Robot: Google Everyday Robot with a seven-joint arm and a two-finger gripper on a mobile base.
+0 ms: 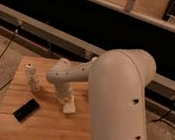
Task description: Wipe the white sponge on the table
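Observation:
The white sponge (69, 106) is held upright near the middle of the light-brown wooden table (45, 128). My gripper (66, 99) comes down from the white arm and presses on the sponge's top end, shut on it. The arm's large white body covers the right side of the table.
A clear bottle with a white cap (32, 78) stands at the table's left, close to the gripper. A black slab (25, 110) lies at the front left. Cables run over the floor on both sides. A dark rail runs behind the table.

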